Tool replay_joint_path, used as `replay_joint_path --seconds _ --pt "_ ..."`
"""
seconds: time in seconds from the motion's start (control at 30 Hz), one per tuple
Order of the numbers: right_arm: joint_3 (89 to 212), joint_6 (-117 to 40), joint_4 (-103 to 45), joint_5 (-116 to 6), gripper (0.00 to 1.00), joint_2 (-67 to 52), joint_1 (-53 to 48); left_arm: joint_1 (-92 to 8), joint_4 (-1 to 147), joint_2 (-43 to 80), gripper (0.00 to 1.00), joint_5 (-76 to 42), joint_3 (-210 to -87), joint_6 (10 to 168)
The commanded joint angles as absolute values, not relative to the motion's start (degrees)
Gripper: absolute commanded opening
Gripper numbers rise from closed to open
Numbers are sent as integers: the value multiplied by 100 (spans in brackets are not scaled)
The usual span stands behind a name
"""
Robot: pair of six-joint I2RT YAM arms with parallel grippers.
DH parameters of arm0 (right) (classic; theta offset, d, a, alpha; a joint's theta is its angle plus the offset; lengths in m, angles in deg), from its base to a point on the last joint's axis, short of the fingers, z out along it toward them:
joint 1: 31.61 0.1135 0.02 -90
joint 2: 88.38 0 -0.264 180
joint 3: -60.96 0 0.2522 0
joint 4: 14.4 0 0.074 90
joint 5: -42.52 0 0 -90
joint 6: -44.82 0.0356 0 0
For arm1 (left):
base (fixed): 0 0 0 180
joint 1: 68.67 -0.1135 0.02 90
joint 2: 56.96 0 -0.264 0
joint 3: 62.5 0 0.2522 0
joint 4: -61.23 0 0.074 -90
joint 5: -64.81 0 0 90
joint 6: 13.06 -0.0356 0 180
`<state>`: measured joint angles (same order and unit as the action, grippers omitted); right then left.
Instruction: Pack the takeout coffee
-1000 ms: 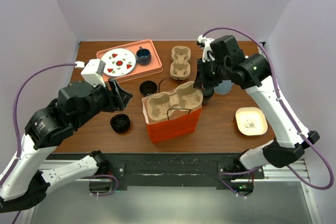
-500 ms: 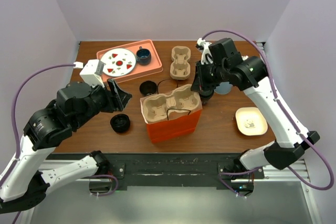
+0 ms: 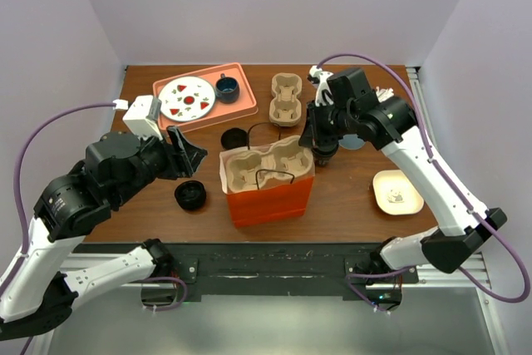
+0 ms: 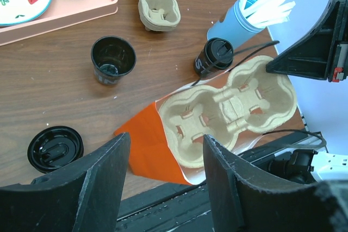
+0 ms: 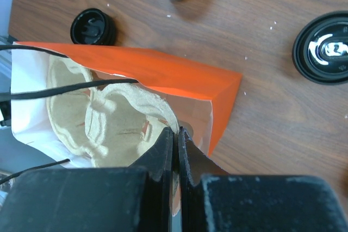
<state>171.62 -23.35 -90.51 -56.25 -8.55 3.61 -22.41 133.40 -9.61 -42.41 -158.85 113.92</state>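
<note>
**Jaws: right gripper (image 5: 176, 134) clenched on cup tray, left gripper (image 4: 166, 148) spread loose; takeout coffee (image 4: 217, 55) not packed yet**

The right pinches the cup tray's rim, as we judge; the left has nothing in it. The cup tray (image 4: 228, 107) sits in the bag w/ both holes free. The takeout coffee stands on the table (image 3: 349, 205) just behind the bag, beside the blue cup (image 4: 234, 23), so it is yet to go in. The right arm reaches in from the right, wrist bent down at the bag's far corner. The left arm is bent and hovers to the left of the bag.

Wooden table (image 3: 349, 197), orange bag (image 3: 270, 199), pink tray (image 3: 246, 99), takeout coffee (image 4: 216, 55)
</note>
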Motion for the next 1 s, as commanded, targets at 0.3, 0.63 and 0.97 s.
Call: replay_joint_path --seconds 0.3,0.63,0.97 --pt "16929 -2329 -8476 -5487 39 -1156 354 -2226 13370 -1012 61 -4409 -15896 11430" --pt "17921 -2443 -8959 -5029 51 -990 345 -2226 13440 -915 62 -4392 -15853 11342" --pt "17545 -2698 -9628 -4932 47 -945 363 -2218 13159 -723 61 -3733 -15195 11789"
